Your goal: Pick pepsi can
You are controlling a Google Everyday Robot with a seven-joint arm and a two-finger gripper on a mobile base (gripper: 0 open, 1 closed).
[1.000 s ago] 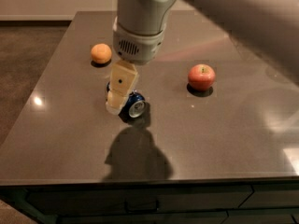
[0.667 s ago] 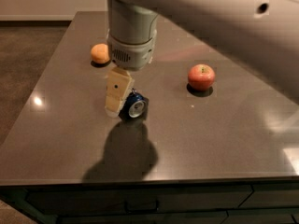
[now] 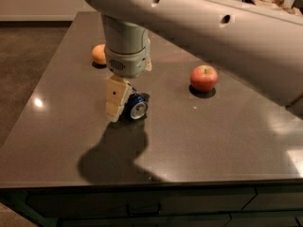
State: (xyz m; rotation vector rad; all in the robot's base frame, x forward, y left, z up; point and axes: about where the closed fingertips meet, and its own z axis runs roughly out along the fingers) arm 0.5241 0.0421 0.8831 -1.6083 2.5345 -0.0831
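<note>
The pepsi can (image 3: 137, 107) lies on its side on the dark grey table (image 3: 208, 141), left of centre, with its silver end facing me. My gripper (image 3: 121, 109) hangs straight down from the grey wrist (image 3: 127, 56). It sits low over the table, open above the can. The far side of the can is hidden behind the gripper and wrist.
A red apple (image 3: 204, 77) sits to the right of the can. An orange fruit (image 3: 99, 54) sits behind and to the left, partly hidden by the wrist. My large arm link (image 3: 227, 37) crosses the upper right. The table's front edge (image 3: 151, 182) is close by.
The arm has swung further across the view and the wrist has dropped a little over the can. The can, apple and orange have not moved.
</note>
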